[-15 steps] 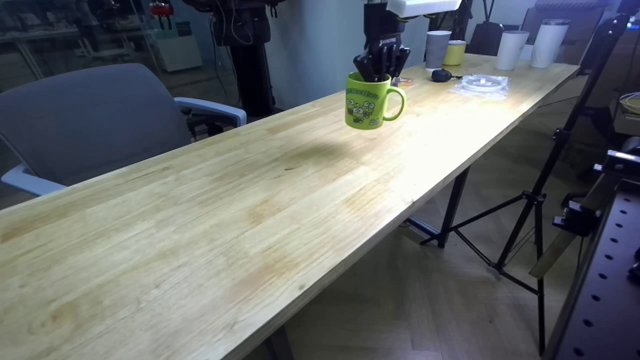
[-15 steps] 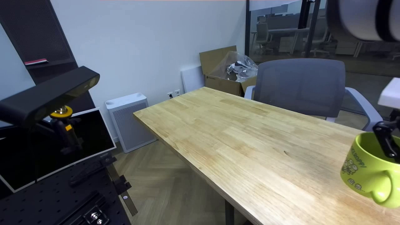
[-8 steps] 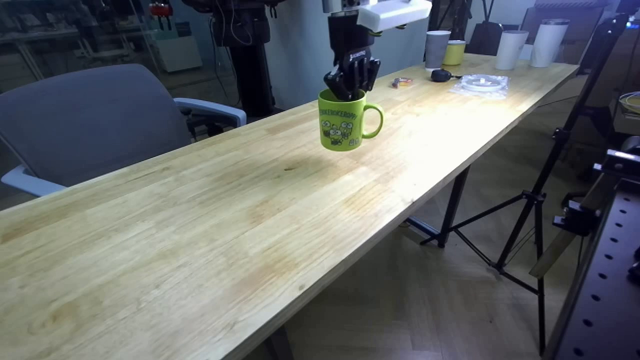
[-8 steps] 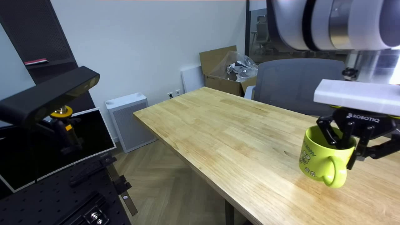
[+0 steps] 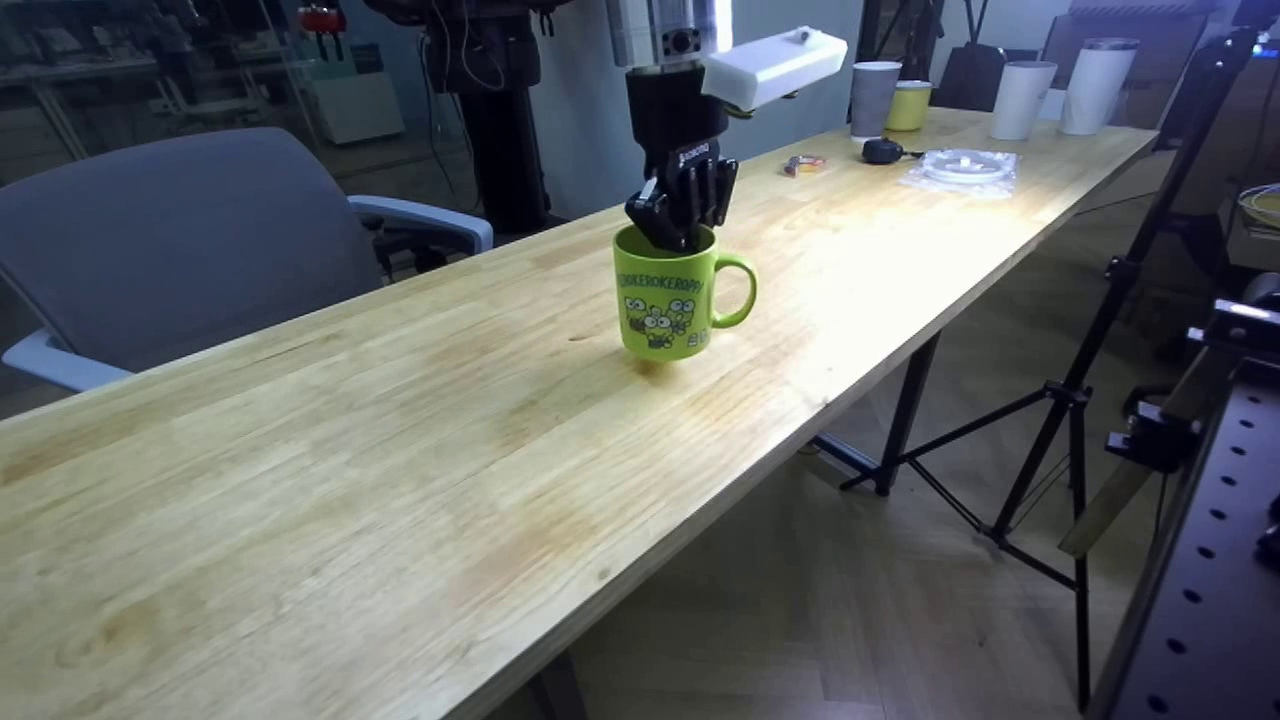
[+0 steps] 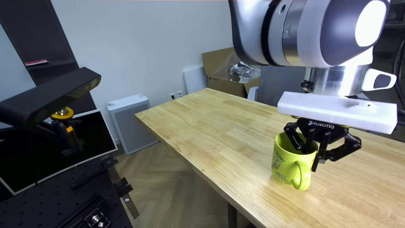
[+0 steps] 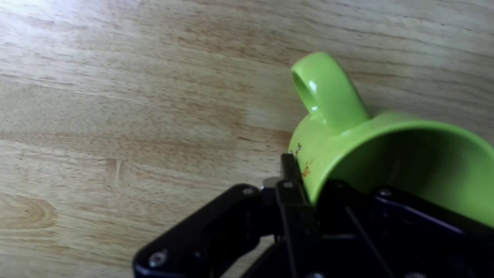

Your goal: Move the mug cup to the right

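Note:
The lime-green mug cup (image 5: pixel 662 305) is upright in both exterior views, with cartoon figures on its side and a loop handle; it also shows here (image 6: pixel 286 167). My gripper (image 5: pixel 686 240) points down and is shut on the mug's rim wall, one finger inside and one outside, as seen in an exterior view (image 6: pixel 313 155). The wrist view shows the mug (image 7: pixel 334 143) at the right, with the gripper (image 7: pixel 308 189) pinching its wall. The mug's base is at or just above the wooden table (image 5: pixel 400 450); I cannot tell if it touches.
At the table's far end stand a grey cup (image 5: pixel 875 100), a small yellowish cup (image 5: pixel 908 106), a white cup (image 5: pixel 1024 100) and a white tumbler (image 5: pixel 1100 88). Near them lie a black object (image 5: pixel 881 151) and a plastic-wrapped white ring (image 5: pixel 965 170). A chair (image 5: pixel 180 250) stands beside the table.
My gripper and the mug have moved left in both exterior views and come down close to the table. The hold on the mug's rim looks the same.

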Robot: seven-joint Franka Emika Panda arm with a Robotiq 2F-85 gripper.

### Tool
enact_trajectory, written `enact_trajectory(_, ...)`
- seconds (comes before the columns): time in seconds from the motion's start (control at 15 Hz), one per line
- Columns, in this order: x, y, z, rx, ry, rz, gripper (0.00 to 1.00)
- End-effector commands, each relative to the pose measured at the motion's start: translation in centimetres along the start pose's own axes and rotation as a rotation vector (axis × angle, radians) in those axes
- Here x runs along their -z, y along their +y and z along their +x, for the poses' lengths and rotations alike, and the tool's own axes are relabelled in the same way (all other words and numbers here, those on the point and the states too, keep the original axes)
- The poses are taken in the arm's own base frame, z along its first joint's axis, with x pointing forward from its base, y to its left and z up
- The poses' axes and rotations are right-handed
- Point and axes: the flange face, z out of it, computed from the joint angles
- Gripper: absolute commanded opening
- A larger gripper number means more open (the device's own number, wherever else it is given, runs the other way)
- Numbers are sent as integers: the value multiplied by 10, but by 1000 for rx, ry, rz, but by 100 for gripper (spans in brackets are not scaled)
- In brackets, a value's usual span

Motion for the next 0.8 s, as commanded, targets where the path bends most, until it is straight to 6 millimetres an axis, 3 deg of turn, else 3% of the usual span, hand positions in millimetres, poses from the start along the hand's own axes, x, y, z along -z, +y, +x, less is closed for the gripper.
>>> enact_trajectory(0.0, 4, -3, -11, 22, 9, 6, 2)
enact_trajectory(0.73, -14, 2, -18, 22, -12, -7, 2)
